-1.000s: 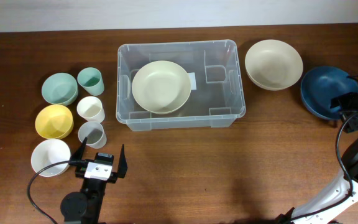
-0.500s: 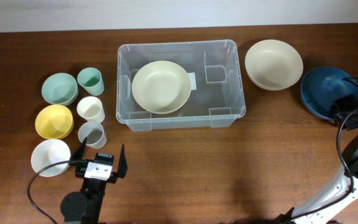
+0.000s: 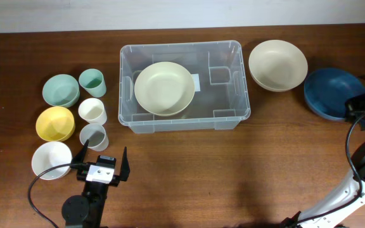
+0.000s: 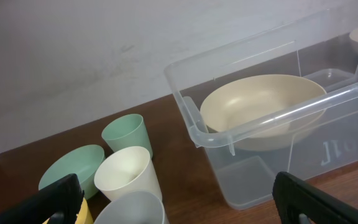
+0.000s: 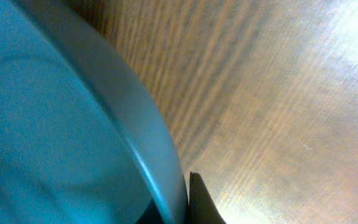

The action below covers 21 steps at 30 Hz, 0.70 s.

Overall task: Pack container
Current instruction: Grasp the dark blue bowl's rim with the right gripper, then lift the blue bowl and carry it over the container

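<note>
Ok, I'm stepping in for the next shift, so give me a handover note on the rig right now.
Left tool open, empty, near the cups. Right tool at the rim of the dark blue bowl; grip unclear. Container holds one cream bowl. Left to pack: second cream bowl, the blue bowl, three small bowls and the three cups.

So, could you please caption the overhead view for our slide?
Right gripper at the blue bowl's rim; one cream bowl sits in the container.

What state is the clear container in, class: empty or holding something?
Holding something: one cream bowl lies inside the container, in its left half; nothing else inside.
</note>
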Available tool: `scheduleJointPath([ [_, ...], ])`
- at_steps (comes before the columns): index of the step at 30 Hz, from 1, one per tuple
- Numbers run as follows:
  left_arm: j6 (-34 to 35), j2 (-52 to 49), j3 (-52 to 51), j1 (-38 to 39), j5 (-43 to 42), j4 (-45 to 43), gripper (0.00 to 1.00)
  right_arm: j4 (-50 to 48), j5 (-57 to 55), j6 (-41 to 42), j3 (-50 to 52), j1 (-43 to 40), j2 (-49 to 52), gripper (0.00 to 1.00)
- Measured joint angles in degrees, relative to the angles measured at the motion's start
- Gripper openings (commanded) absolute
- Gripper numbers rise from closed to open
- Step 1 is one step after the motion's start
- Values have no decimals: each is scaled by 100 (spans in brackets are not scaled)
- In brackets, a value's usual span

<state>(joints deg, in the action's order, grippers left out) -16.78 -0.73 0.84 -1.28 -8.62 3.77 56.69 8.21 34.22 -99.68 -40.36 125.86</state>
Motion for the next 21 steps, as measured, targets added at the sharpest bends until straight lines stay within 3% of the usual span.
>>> scheduleJointPath([
  [8, -2, 0, 0, 0, 0, 2, 100, 1150, -162, -4, -1231, -562, 50, 4],
  [14, -2, 0, 0, 0, 2, 2, 100, 2236, -122, -330, -2776, -844, 98, 4],
  [21, -2, 0, 0, 0, 2, 2, 100, 3289, 885, -874, -4454, -549, 96, 4],
])
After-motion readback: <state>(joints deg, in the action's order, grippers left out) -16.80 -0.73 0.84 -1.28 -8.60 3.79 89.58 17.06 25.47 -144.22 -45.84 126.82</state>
